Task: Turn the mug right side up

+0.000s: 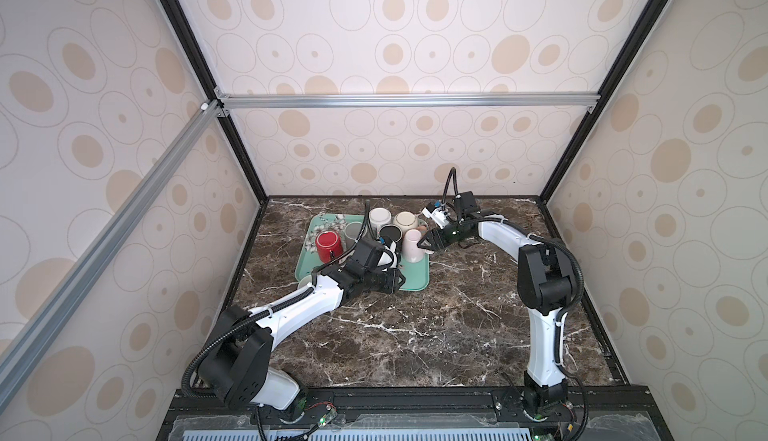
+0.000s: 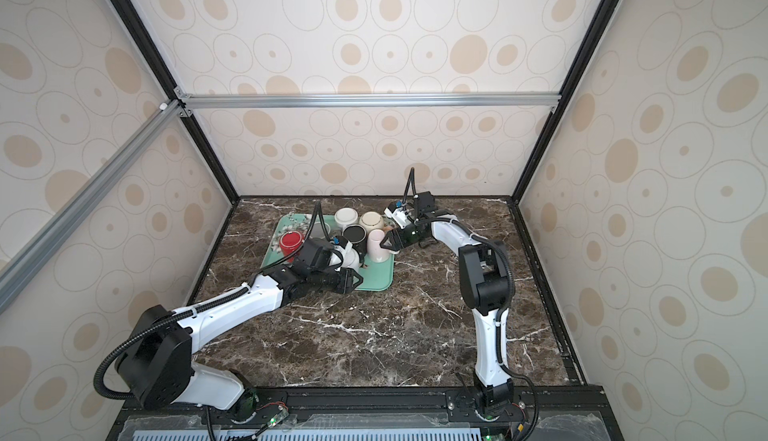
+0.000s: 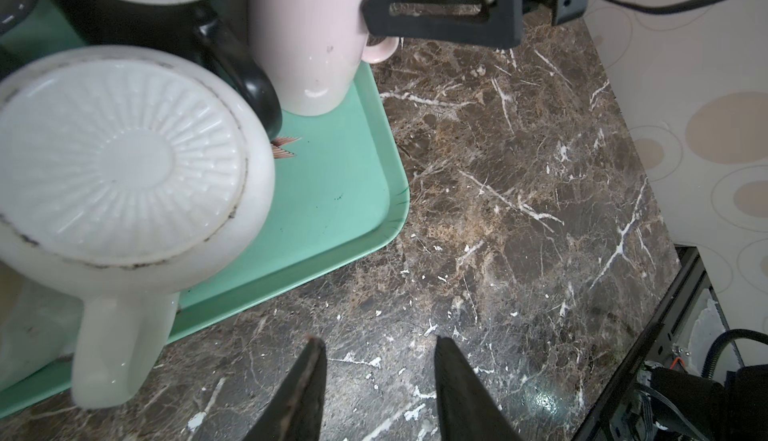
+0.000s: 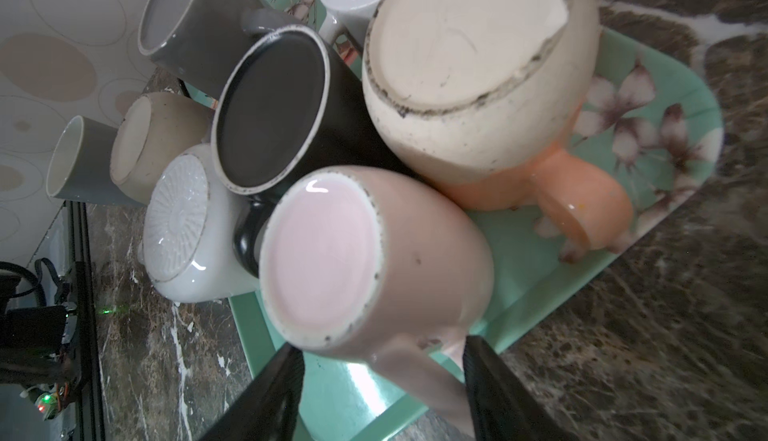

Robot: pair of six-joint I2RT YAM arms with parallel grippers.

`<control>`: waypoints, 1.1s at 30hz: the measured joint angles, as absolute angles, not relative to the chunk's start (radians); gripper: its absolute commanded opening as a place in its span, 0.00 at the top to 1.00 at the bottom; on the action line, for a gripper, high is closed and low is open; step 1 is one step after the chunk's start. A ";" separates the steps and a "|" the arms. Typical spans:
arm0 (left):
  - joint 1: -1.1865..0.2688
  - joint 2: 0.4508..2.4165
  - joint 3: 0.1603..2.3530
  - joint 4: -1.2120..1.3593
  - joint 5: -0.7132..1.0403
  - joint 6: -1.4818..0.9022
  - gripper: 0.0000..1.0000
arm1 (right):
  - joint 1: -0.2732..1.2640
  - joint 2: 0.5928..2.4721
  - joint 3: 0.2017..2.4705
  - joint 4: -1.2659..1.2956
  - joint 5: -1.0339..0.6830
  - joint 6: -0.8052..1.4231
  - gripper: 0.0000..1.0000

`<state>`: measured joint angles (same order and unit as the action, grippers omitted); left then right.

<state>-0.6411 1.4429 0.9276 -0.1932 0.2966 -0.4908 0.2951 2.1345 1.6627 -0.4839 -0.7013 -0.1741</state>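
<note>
Marble tabletop (image 1: 415, 335), left jaws spread, empty; right jaws spread astride upturned pink mug (image 4: 374, 260) handle (image 4: 424, 380)

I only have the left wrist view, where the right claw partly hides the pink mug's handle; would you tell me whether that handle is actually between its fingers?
Observer: Yes. In the right wrist view the handle of the pink mug sits between the two fingers of the right claw, which stand open around it.
Operator: Thank you. Is that mug base up?
Observer: It is. Its glazed base and foot ring face the right wrist camera, and its mouth is down on the tray.
Operator: Is anything close on its far side?
Observer: A cream mug with an orange handle, also base up, stands close beside it on the tray.
</note>
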 measured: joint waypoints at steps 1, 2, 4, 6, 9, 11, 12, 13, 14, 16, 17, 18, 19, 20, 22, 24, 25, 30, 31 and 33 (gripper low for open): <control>-0.641 1.437 0.914 -0.189 0.294 -0.492 0.56 | 0.297 2.135 1.657 -0.485 -0.704 -0.175 0.37; -0.641 1.430 0.900 -0.187 0.294 -0.493 0.56 | 0.300 2.133 1.650 -0.485 -0.704 -0.175 0.38; -0.641 1.418 0.870 -0.186 0.293 -0.497 0.56 | 0.309 2.121 1.613 -0.475 -0.699 -0.177 0.39; -0.641 1.417 0.855 -0.186 0.293 -0.500 0.56 | 0.322 2.096 1.557 -0.464 -0.675 -0.176 0.41; -0.641 1.417 0.852 -0.181 0.290 -0.501 0.56 | 0.357 2.049 1.473 -0.451 -0.591 -0.173 0.41; -0.642 1.419 0.852 -0.172 0.290 -0.501 0.56 | 0.388 2.027 1.444 -0.446 -0.515 -0.174 0.41; -0.642 1.422 0.852 -0.170 0.290 -0.501 0.56 | 0.403 2.020 1.441 -0.444 -0.474 -0.173 0.42; -0.642 1.424 0.853 -0.170 0.290 -0.501 0.56 | 0.414 2.017 1.440 -0.439 -0.441 -0.173 0.42; -0.642 1.428 0.854 -0.169 0.290 -0.501 0.56 | 0.428 2.016 1.440 -0.428 -0.407 -0.171 0.43; -0.642 1.432 0.854 -0.169 0.290 -0.501 0.56 | 0.445 2.013 1.440 -0.414 -0.356 -0.163 0.45; -0.642 1.433 0.854 -0.169 0.289 -0.501 0.55 | 0.451 2.012 1.441 -0.406 -0.333 -0.157 0.47; -0.642 1.433 0.854 -0.169 0.286 -0.502 0.55 | 0.455 2.012 1.440 -0.397 -0.310 -0.151 0.49; -0.642 1.433 0.854 -0.169 0.282 -0.503 0.55 | 0.459 2.012 1.440 -0.387 -0.289 -0.146 0.51; -0.642 1.432 0.854 -0.169 0.278 -0.505 0.54 | 0.463 2.012 1.440 -0.379 -0.270 -0.144 0.55; -0.643 1.431 0.854 -0.170 0.258 -0.514 0.52 | 0.472 2.009 1.434 -0.360 -0.228 -0.142 0.64; -0.643 1.421 0.854 -0.173 0.230 -0.529 0.52 | 0.487 2.005 1.424 -0.345 -0.184 -0.141 0.74; -0.643 1.413 0.853 -0.174 0.217 -0.535 0.52 | 0.493 2.001 1.416 -0.337 -0.169 -0.144 0.77; -0.643 1.333 0.833 -0.164 0.144 -0.552 0.51 | 0.519 1.971 1.360 -0.292 -0.121 -0.146 0.92; -0.643 1.311 0.820 -0.151 0.129 -0.555 0.51 | 0.523 1.962 1.346 -0.283 -0.116 -0.146 0.95; -0.643 1.256 0.781 -0.113 0.094 -0.562 0.51 | 0.527 1.943 1.320 -0.276 -0.112 -0.147 0.98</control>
